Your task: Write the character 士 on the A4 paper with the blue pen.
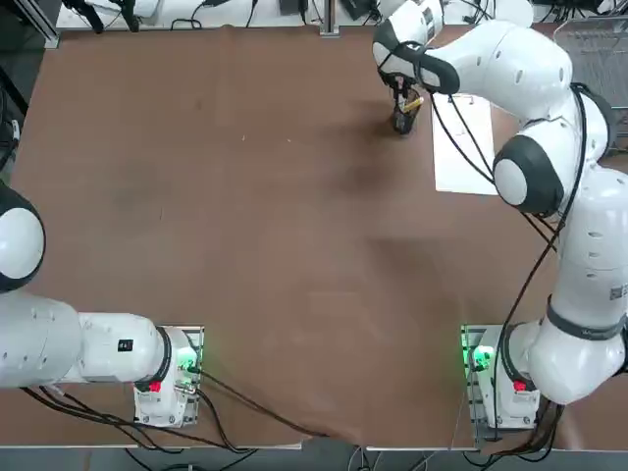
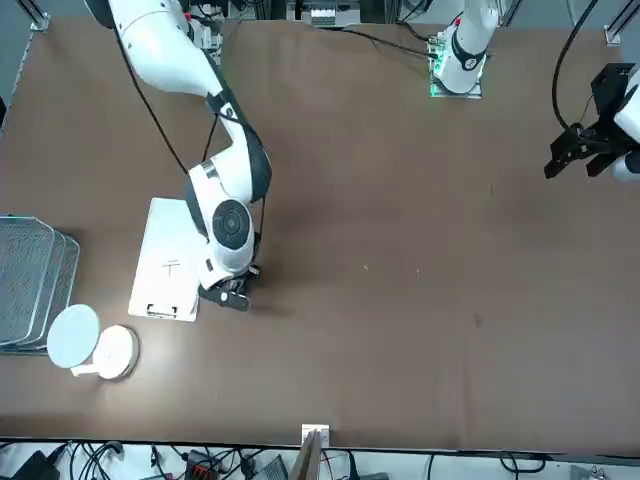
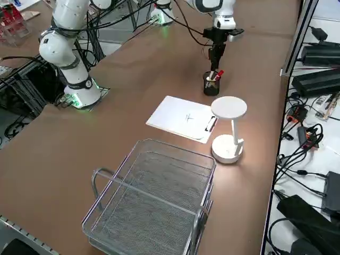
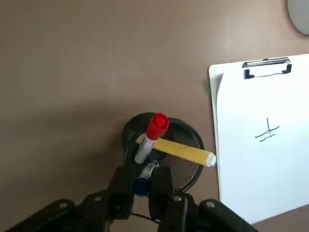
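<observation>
My right gripper (image 4: 141, 185) hangs over a black pen cup (image 4: 166, 145) at the far side of the table and is shut on the blue pen (image 4: 141, 187), whose blue end shows between the fingers. The pen still stands in the cup, beside a red pen (image 4: 155, 126) and a yellow pen (image 4: 186, 151). The A4 paper (image 4: 260, 159) lies right beside the cup on a clipboard, with its metal clip (image 4: 267, 67) on one short edge and thin blue strokes (image 4: 267, 131) near the middle. In the top view the gripper (image 1: 402, 103) is just left of the paper (image 1: 466, 147).
A white round-headed desk lamp (image 3: 228, 127) stands next to the clip end of the sheet. A wire mesh basket (image 3: 154, 196) sits on the table's right side, past the lamp. Brown tabletop (image 1: 245, 196) stretches to the left of the cup.
</observation>
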### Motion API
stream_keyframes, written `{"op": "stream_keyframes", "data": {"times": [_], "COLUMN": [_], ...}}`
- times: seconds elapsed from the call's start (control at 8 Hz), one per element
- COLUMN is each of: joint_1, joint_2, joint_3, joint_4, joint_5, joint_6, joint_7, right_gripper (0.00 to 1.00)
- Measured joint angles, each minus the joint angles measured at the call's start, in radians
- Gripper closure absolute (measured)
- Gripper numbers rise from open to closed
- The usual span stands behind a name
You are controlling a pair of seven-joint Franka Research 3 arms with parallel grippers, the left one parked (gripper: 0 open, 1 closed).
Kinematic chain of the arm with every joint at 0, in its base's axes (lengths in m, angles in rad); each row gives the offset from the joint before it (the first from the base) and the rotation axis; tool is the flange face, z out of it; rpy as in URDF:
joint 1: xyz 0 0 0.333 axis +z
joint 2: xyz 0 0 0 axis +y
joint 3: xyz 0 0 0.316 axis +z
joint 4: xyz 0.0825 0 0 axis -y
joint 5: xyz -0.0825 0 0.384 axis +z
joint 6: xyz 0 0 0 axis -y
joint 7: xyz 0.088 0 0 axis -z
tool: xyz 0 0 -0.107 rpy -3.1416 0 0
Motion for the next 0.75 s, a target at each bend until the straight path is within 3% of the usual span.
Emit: {"op": "stream_keyframes", "data": {"times": [0.38,0.75], "joint_1": [-0.005,-0.031], "joint_2": [-0.039,-0.127], "joint_3": [0.001,0.001], "joint_4": [0.019,0.067], "joint_5": [0.0,0.029], "joint_6": [-0.063,-0.125], "joint_7": [-0.032,-0.118], "right_gripper": [0.8,0.8]}}
